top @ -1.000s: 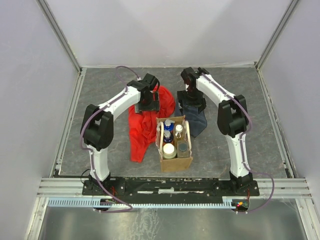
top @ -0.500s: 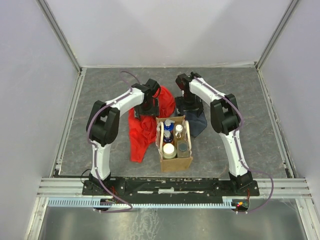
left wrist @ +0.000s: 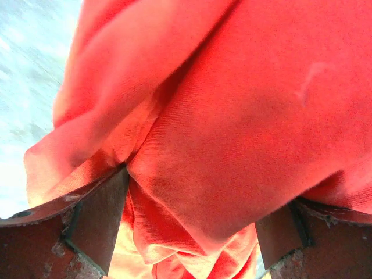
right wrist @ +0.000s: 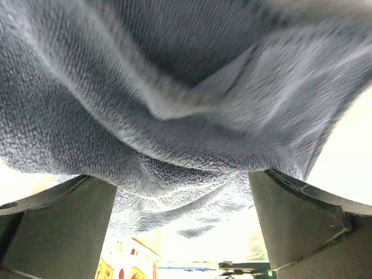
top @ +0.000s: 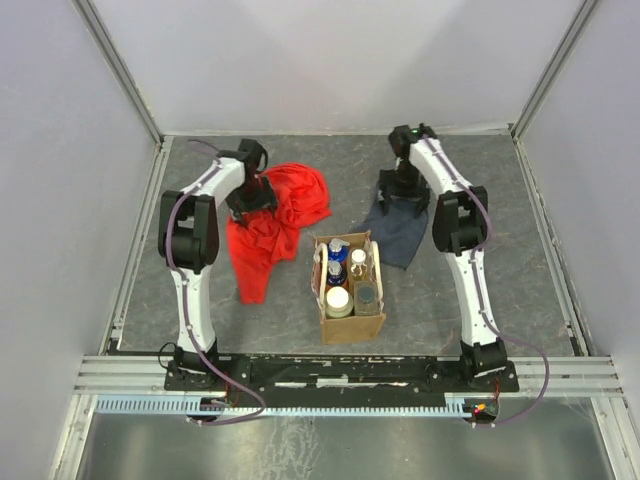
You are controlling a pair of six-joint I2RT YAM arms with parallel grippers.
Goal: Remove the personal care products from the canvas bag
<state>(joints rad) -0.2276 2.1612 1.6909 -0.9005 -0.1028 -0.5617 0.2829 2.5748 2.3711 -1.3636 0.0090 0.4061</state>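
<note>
Top external: bag (top: 352, 328) of bottles (top: 339, 298) mid-counter (top: 520, 290), flanked by red cloth (top: 290, 195) and blue cloth (top: 400, 240). Left jaws clamp bunched red cloth, right jaws blue cloth.

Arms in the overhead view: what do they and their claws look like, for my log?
The left arm and right arm match: white links, black joint housings, a thin purple cable along each. In the wrist views the claw fingers are dark, flat slabs; the left pair looks reddish.
</note>
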